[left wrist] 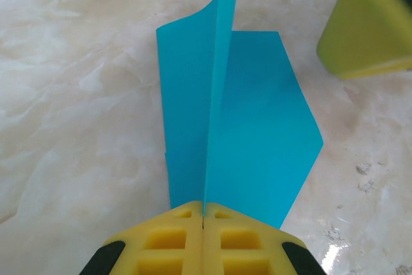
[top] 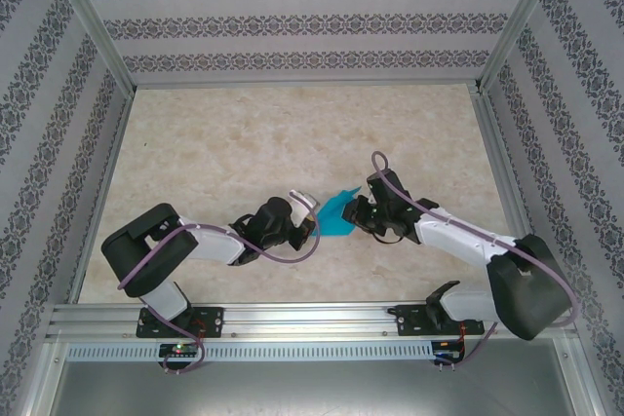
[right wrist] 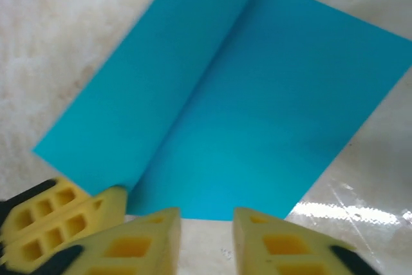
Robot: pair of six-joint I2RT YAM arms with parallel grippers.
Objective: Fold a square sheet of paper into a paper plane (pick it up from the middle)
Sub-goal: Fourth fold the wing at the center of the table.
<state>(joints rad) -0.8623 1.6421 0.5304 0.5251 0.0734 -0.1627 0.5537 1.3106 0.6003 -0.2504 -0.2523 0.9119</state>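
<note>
Square sheet of paper point(top: 336, 213) lies near the middle of the table point(top: 195, 143), creased along its length, with one half flat and the other standing upright. At its 9 o'clock the left gripper point(left wrist: 203, 214) is pinched tight on the crease end. At 3 o'clock the right gripper point(right wrist: 206, 223) hovers with jaws apart, holding nothing. It looks like early folding (no wings yet). Next, I'd guess, the right takes a corner toward the crease while the left anchors.
</note>
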